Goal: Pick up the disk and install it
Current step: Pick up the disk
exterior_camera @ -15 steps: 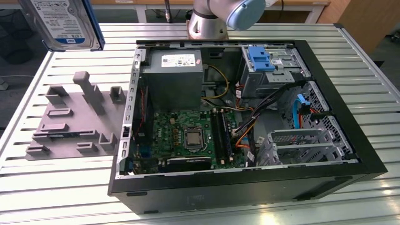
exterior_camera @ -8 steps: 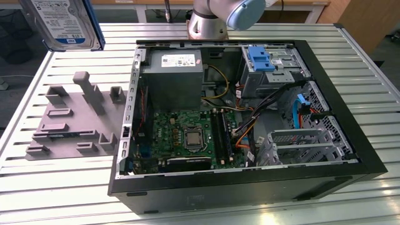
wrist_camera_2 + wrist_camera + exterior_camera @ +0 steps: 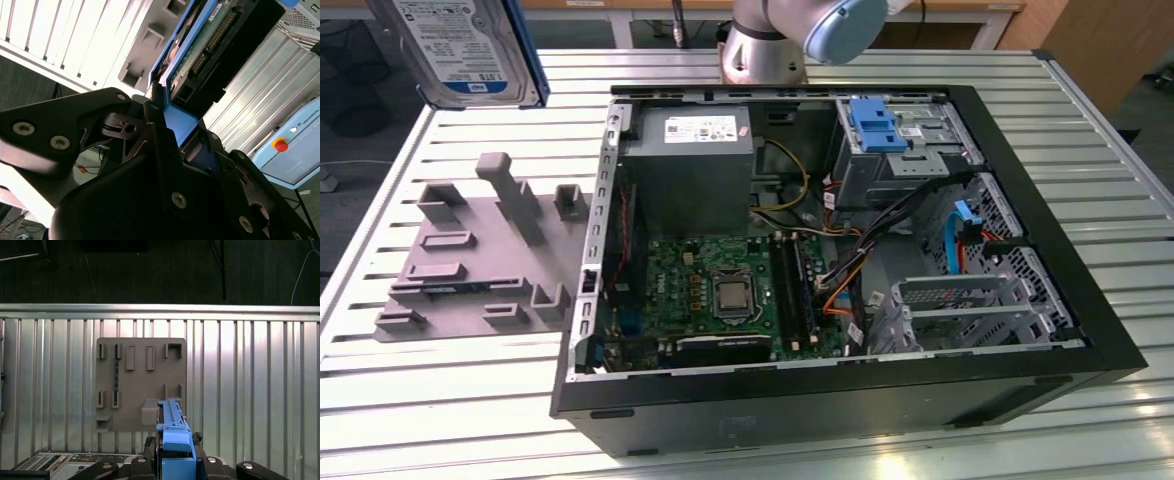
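Our gripper (image 3: 177, 122) is pinching the disk (image 3: 200, 50) by one end of its blue frame, so the drive's long axis runs straight out from the gripper. In the exterior view the disk sits at 10 o'clock, raised off the worktop (image 3: 480, 400), with its silver face and white-and-blue label turned to us. The open computer case (image 3: 1067, 330) lies toward 4 o'clock from it. In the first wrist view the disk hangs edge-on over the grey fixture plate (image 3: 140, 385).

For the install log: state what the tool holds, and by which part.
The tool is shut on the disk, gripping one end of its blue frame; the disk is clear of the table.
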`<state>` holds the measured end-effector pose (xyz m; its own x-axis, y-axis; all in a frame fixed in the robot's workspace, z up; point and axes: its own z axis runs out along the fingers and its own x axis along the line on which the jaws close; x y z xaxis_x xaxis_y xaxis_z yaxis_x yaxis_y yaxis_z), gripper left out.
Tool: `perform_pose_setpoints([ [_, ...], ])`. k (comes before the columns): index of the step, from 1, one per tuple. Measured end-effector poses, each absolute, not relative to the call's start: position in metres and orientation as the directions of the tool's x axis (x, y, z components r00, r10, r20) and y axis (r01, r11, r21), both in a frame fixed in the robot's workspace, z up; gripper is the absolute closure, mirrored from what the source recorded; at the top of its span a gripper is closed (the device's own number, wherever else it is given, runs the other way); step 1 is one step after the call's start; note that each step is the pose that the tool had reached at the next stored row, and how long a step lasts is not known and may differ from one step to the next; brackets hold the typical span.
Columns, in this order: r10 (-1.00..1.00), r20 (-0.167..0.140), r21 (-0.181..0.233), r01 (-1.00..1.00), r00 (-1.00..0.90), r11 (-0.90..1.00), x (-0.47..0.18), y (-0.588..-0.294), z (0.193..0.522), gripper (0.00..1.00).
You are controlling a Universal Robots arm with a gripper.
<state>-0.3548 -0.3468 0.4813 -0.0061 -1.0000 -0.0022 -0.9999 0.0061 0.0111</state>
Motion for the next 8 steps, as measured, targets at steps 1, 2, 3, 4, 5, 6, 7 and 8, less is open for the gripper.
perform_pose_setpoints([
  [1, -1.0, -0.002, 0.011, -1.0, -0.006, 0.006, -0.3541, -0.3468, 0.4813, 0.64],
  [2, -1.0, -0.002, 0.011, -1.0, -0.006, 0.006, -0.3534, -0.3468, 0.4813, 0.64],
  [3, -1.0, -0.002, 0.011, -1.0, -0.006, 0.006, -0.3527, -0.3468, 0.4813, 0.64],
  [4, -1.0, -0.002, 0.011, -1.0, -0.006, 0.006, -0.352, -0.3468, 0.4813, 0.64],
  [5, -1.0, -0.002, 0.011, -1.0, -0.006, 0.006, -0.3512, -0.3468, 0.4813, 0.64],
  [6, -1.0, -0.002, 0.011, -1.0, -0.006, 0.006, -0.3504, -0.3468, 0.4813, 0.64],
  [7, -1.0, -0.002, 0.011, -1.0, -0.006, 0.006, -0.3497, -0.3468, 0.4813, 0.64],
  [8, -1.0, -0.002, 0.011, -1.0, -0.006, 0.006, -0.3489, -0.3468, 0.4813, 0.64],
])
